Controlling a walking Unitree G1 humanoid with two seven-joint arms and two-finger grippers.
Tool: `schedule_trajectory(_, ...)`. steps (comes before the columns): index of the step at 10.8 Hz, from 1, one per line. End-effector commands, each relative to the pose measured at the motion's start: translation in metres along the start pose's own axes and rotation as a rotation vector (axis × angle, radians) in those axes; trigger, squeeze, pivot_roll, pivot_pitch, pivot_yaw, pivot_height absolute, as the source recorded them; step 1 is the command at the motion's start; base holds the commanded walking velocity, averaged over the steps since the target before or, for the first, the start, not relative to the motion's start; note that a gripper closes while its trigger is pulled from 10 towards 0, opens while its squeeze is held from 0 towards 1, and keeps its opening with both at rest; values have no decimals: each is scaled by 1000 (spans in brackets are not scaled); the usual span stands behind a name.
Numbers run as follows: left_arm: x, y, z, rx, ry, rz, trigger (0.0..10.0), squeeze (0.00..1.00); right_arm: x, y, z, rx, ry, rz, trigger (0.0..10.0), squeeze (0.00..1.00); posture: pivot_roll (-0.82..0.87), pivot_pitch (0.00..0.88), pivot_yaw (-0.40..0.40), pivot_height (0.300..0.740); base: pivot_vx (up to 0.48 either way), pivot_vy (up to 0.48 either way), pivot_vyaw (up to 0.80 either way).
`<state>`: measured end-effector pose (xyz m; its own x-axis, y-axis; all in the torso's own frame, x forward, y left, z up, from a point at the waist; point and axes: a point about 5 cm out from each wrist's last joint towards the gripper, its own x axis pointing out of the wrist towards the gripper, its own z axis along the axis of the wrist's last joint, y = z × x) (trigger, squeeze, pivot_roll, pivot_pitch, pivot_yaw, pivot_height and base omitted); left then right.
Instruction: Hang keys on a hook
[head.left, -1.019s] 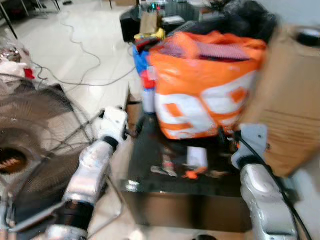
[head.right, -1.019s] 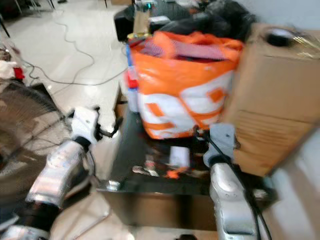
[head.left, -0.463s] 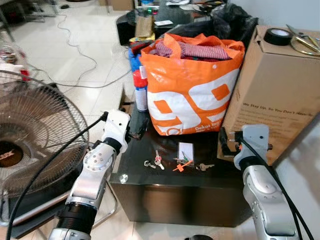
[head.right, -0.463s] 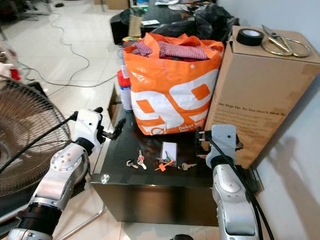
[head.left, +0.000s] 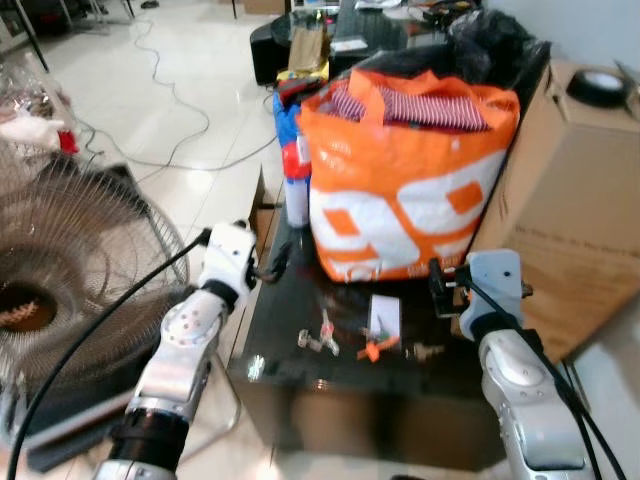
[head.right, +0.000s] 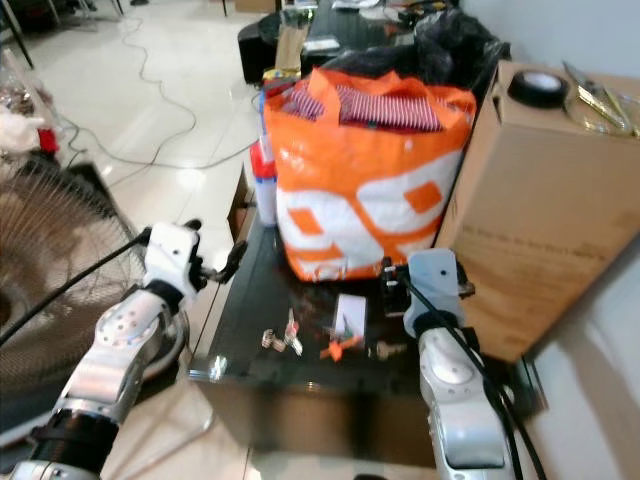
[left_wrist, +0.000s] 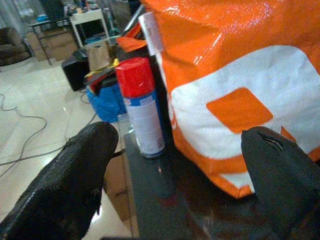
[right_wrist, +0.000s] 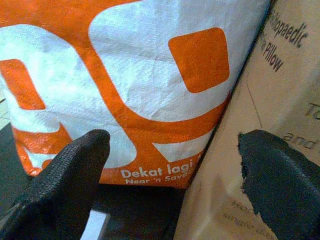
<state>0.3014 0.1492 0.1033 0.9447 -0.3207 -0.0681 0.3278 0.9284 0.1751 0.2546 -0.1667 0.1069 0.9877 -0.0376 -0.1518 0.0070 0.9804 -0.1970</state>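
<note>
Nearest you, the black glossy table (head.right: 245, 330) sits dead ahead, and on its top the keys (head.right: 283, 338) lie loose at about 12 o'clock, with an orange-tagged bunch (head.right: 338, 347) just beside them toward 1 o'clock and one more small key (head.right: 385, 350) past that. A small white card (head.right: 349, 310) lies just behind the orange-tagged bunch. Your left gripper (left_wrist: 175, 175) hovers over the table's left edge at about 10 o'clock, fingers spread wide with nothing between them, pointing at a red-capped spray can (left_wrist: 141, 107). Your right gripper (right_wrist: 170, 185) hangs at about 1 o'clock over the table's right side, its fingers also spread apart and empty, aimed at the seam where the bag meets the box. Behind the keys at 12 o'clock stands an orange and white shopping bag (head.right: 365, 190) stuffed with striped cloth, touching a tall cardboard box (head.right: 545, 200) at 2 o'clock; a roll of black tape (head.right: 538, 86) rests on the box top. At 9 o'clock a floor fan (head.left: 70, 270) faces you. Farther off at 11 o'clock, cables (head.left: 175, 110) trail over the pale tiled floor.
</note>
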Motion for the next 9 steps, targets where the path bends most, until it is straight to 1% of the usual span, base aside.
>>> schedule_trajectory(1,2,-2,1,3,-3,-14,10000,0,1,-7,-4,-9,29,-14,10000,0,-203,0,45,740,0,0,0)
schedule_trajectory(3,3,-4,-5,26,35,-66,10000,0,2,-2,-20,-61,142,116,10000,0,-206,0,45,740,0,0,0)
schedule_trajectory(4,4,-7,-7,52,42,-133,10000,0,3,0,-31,-78,199,186,10000,0,-209,0,45,740,0,0,0)
schedule_trajectory(5,5,-9,-11,78,71,-193,10000,0,5,0,-42,-104,245,218,10000,1000,-210,0,46,740,0,0,0)
schedule_trajectory(6,6,-11,-16,98,111,-261,10000,0,8,2,-48,-77,265,260,10000,1000,-211,0,49,740,0,0,0)
schedule_trajectory(7,5,-15,-21,120,153,-342,10000,0,10,4,-51,-14,290,293,10000,1000,-211,0,49,740,0,0,0)
schedule_trajectory(8,3,-19,-31,130,206,-439,10000,0,16,8,-51,75,316,312,10000,1000,-213,0,47,740,0,0,0)
schedule_trajectory(9,2,-22,-36,118,234,-507,10000,0,22,12,-53,-3,318,330,10000,1000,-214,0,42,740,0,0,0)
